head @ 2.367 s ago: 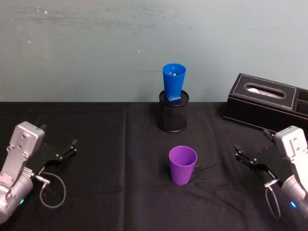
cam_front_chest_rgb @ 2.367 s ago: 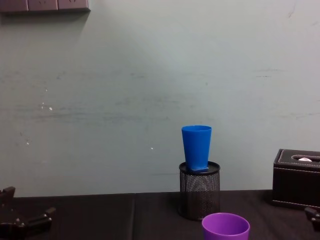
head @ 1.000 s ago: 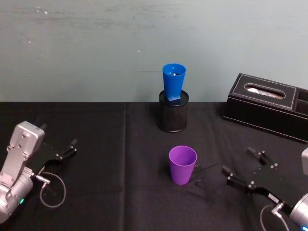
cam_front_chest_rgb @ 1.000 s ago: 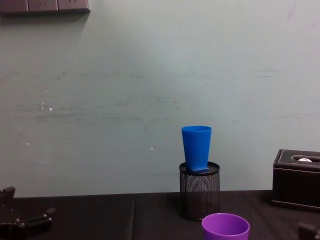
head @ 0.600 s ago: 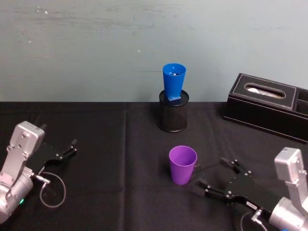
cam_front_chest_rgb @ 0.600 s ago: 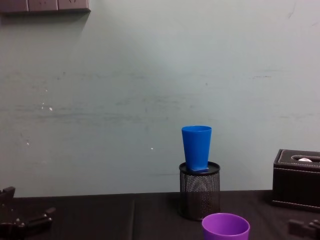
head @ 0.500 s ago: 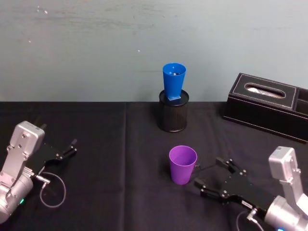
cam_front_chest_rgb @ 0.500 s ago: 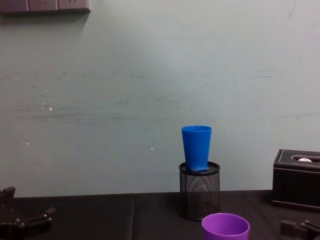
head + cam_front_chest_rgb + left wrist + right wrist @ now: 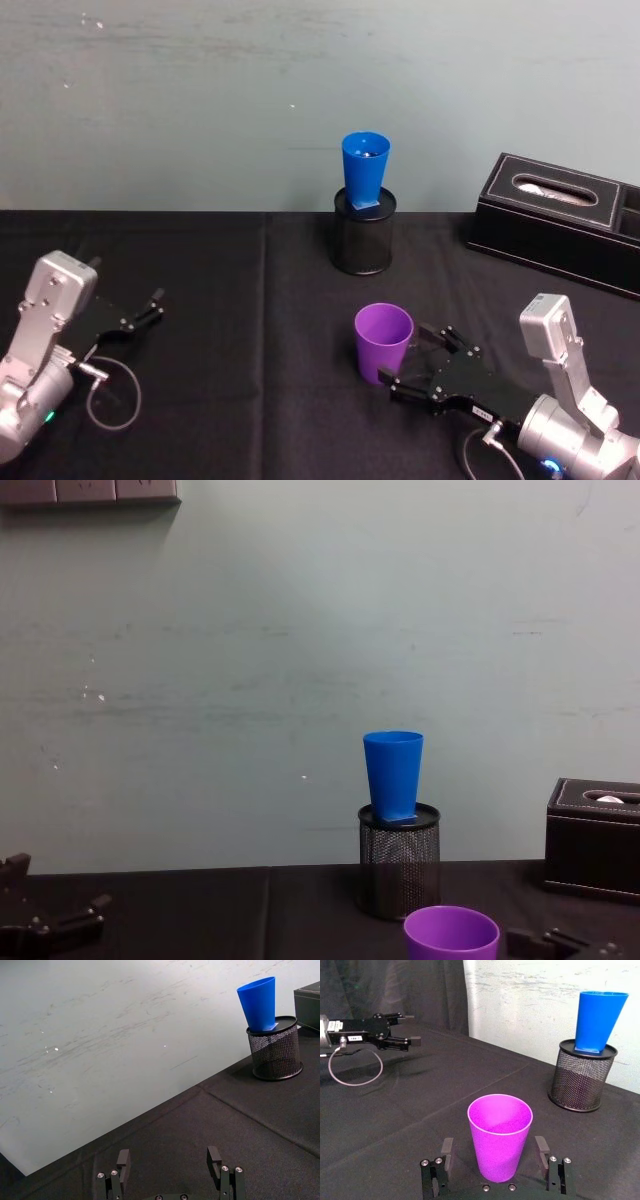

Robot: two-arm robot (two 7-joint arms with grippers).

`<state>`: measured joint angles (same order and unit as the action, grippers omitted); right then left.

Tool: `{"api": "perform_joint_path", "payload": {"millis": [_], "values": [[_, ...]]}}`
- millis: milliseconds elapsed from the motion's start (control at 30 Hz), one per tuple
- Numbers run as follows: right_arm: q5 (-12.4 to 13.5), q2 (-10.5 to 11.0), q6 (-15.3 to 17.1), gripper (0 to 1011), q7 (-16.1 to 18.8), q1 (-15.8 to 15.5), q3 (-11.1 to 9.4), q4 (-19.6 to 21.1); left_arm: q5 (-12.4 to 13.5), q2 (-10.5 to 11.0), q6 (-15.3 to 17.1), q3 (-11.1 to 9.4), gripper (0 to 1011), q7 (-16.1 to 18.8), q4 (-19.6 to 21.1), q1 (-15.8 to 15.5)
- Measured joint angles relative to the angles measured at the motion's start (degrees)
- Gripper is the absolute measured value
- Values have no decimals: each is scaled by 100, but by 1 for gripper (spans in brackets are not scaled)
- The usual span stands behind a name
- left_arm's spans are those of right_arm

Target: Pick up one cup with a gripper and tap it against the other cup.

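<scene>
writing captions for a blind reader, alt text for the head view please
The right pincer, open, reaches in from the lower right, its fingers flanking the upright purple cup on the black table. Behind, a blue cup stands on a mesh holder; a black box sits far right and the left pincer lies open at left.

Right end effector: low, reaching inward from the right side, jaws spread wide.
Left end effector: parked low at far left, jaws apart.
</scene>
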<state>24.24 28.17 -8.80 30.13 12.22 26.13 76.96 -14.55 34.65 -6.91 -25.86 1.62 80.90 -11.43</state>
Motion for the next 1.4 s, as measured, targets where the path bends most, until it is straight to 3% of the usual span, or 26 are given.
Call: {"api": "perform_joint_path", "payload": {"millis": [767,1400], "values": [[-257,-655,53,1000,170,532,-55,-679,0,0,0,0,1004,0,0,0],[-398,-813,14,1000,165,624,-103,-905,0,0,0,0,1004,0,0,0]]}}
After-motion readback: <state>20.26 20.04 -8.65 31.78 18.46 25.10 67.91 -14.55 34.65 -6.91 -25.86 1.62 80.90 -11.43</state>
